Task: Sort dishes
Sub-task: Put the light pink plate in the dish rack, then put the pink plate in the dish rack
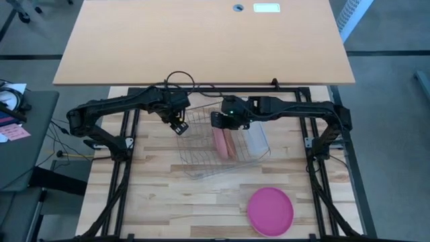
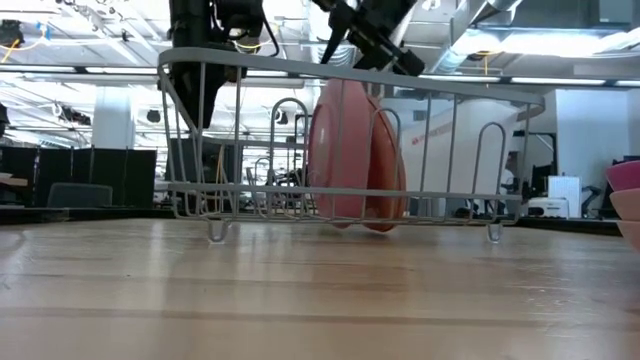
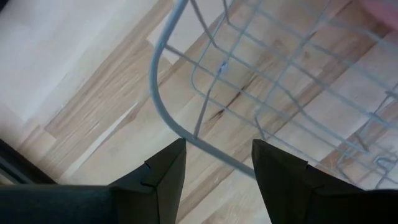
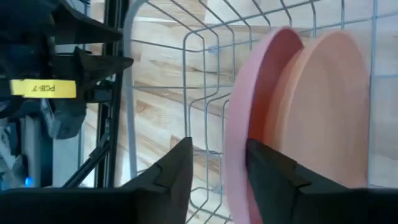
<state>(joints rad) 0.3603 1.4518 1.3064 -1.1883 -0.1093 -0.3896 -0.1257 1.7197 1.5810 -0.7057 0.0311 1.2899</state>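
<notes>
While two plates stand on edge side by side inside the wire rack [image 1: 215, 144], the pale pink plate [image 4: 239, 124] sits just beside the salmon-orange plate [image 4: 323, 112], both near the middle of the table [image 1: 161, 202]. The right gripper [image 4: 217, 165] hangs over the pink plate's rim, its fingers parted a little with the rim showing in the gap, not clamped. At five o'clock from the rack a magenta plate [image 1: 270, 210] lies flat on the table. At nine o'clock, the left gripper [image 3: 217, 165] straddles the rack's rim wire with fingers spread apart, not pinching it. A translucent tub [image 1: 255, 138] sits at the rack's three o'clock end.
</notes>
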